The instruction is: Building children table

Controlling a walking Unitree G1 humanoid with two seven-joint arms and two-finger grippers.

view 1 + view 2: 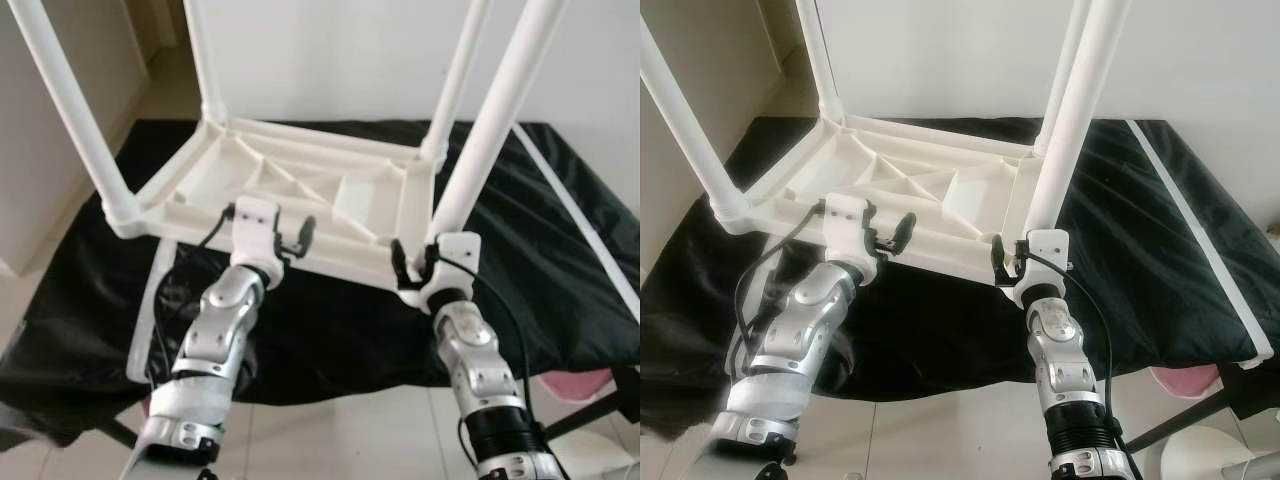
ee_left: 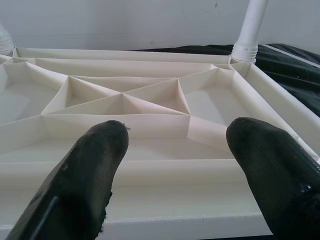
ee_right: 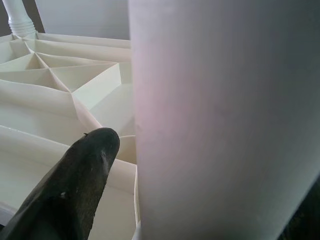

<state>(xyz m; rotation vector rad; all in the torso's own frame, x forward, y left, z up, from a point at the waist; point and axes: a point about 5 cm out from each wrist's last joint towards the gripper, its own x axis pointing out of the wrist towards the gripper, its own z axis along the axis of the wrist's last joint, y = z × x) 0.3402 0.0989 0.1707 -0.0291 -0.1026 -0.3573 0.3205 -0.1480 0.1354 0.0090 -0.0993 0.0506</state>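
white plastic made up the children's table [image 1: 300, 185], which lay upside down on a black cloth [image 1: 330, 320] spread over the tabletop, its ribbed underside facing up and four white legs rising from the corners. the near-right leg [image 1: 490, 130] stood just in front of the right gripper [image 1: 415, 262], whose black fingers sat at the foot of that leg by the near corner socket; in the right wrist view one dark finger [image 3: 75, 185] lay against the table's rim beside the broad white leg [image 3: 220, 120], and whether the fingers had closed on the leg could not be told. the left gripper [image 1: 295, 238] was at the near edge of the table, left of the middle, and its two fingers [image 2: 85, 175] stood well apart with nothing between them, hovering just over the near rim [image 2: 150, 172] above the triangular ribs. the far-right leg [image 2: 249, 30] rose from its socket at the back corner. a thin white strip [image 1: 1195, 225] lay along the cloth's right side, and pale floor tiles [image 1: 330, 435] showed below the cloth.
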